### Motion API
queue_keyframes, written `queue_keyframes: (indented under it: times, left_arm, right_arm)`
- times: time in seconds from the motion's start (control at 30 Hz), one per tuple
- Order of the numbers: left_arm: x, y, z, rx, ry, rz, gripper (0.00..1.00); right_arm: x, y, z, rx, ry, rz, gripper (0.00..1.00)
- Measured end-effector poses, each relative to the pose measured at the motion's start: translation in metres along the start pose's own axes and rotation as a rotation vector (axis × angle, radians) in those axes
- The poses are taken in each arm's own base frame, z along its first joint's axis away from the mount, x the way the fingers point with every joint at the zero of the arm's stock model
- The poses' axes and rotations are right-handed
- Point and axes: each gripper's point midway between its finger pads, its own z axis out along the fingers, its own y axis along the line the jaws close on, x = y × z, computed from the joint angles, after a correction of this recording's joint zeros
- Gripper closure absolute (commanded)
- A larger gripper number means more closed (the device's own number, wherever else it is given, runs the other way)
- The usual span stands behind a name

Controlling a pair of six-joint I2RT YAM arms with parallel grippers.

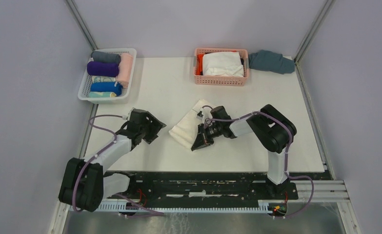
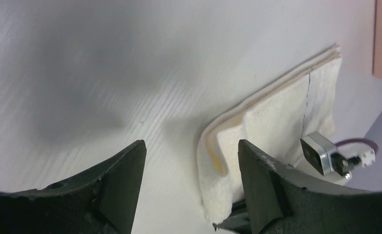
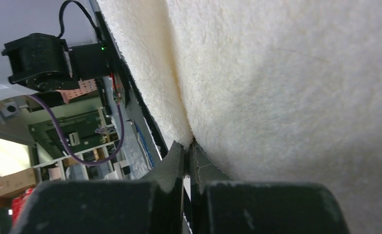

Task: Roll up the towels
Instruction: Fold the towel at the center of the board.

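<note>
Cream terry towel [image 1: 186, 126], folded flat, lies midway on the white table [image 1: 276, 122]. The black right gripper [image 1: 202, 139] pinches its near edge, presumably to begin rolling; the black left gripper [image 2: 191, 156] hovers spread just beside, ready to steady it.

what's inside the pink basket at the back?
A white towel fills most of the pink basket. An orange cloth shows along its left side. Anything beneath them is covered.
</note>
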Motion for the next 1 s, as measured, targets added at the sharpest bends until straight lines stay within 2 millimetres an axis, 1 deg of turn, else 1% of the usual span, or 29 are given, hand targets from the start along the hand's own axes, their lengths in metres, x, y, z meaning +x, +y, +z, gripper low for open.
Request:
queue_keyframes:
  times: [0.1, 0.23, 0.33, 0.47, 0.67, 0.8, 1.0]
  left_arm:
    - [0.001, 0.003, -0.013, 0.057, -0.008, 0.004, 0.23]
    - [0.010, 0.011, -0.027, 0.121, -0.013, 0.004, 0.27]
    - [0.017, 0.016, -0.033, 0.151, -0.001, 0.006, 0.30]
    - [0.029, 0.022, -0.029, 0.139, 0.053, 0.006, 0.36]
    - [0.049, 0.026, -0.013, 0.117, 0.151, 0.021, 0.44]
    - [0.060, 0.015, -0.007, 0.148, 0.190, 0.052, 0.45]
    - [0.062, 0.005, -0.002, 0.163, 0.200, 0.067, 0.46]
  right_arm:
    - [-0.004, -0.002, 0.000, -0.034, -0.003, 0.042, 0.97]
    - [-0.007, -0.003, -0.001, -0.061, -0.005, 0.080, 0.97]
    - [-0.007, -0.003, 0.000, -0.073, -0.002, 0.099, 0.98]
    - [-0.008, -0.003, 0.000, -0.084, 0.002, 0.115, 0.98]
    - [-0.008, -0.003, 0.000, -0.084, 0.002, 0.126, 0.97]
    - [-0.008, -0.003, 0.000, -0.084, 0.002, 0.128, 0.96]
    - [-0.008, -0.003, 0.000, -0.081, 0.004, 0.132, 0.90]
